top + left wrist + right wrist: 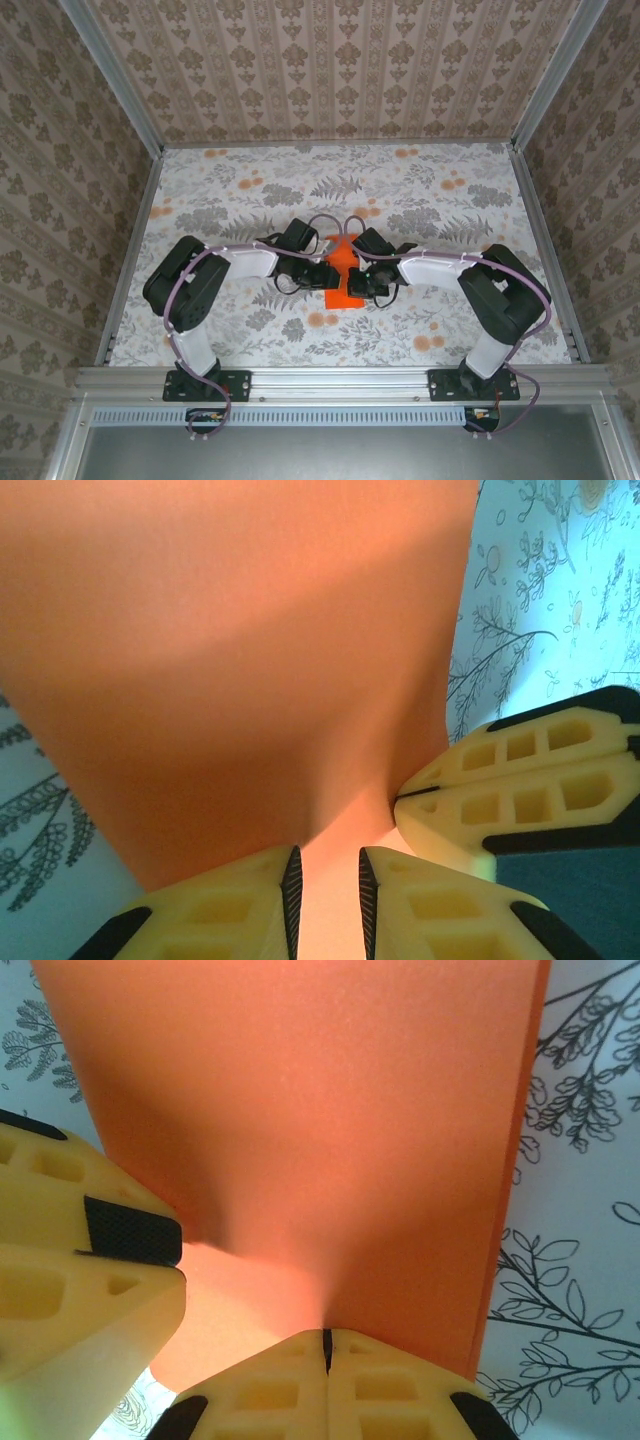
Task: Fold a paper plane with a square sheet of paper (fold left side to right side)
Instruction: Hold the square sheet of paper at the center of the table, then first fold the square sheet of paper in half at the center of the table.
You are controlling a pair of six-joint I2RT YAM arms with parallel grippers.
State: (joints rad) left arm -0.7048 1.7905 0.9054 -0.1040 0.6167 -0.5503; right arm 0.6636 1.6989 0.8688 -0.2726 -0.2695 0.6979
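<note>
The square sheet of paper [341,272], bright orange and creased narrower, lies mid-table between both grippers. My right gripper [326,1338] is shut on the paper [330,1140], which rises in a ridge straight from its pinched tips. My left gripper [325,865] stands open by a narrow gap, and orange paper [230,650] shows through that gap and arches up ahead of it. The right gripper's fingers [520,780] press against the sheet's right edge in the left wrist view. The left gripper's fingers [80,1280] sit at the sheet's left edge in the right wrist view. From above, the left gripper [318,272] and the right gripper [366,281] nearly meet over the paper.
A floral-print cloth [250,200] covers the table. Patterned walls [330,70] enclose it at the back and on both sides. A metal rail [340,380] runs along the near edge by the arm bases.
</note>
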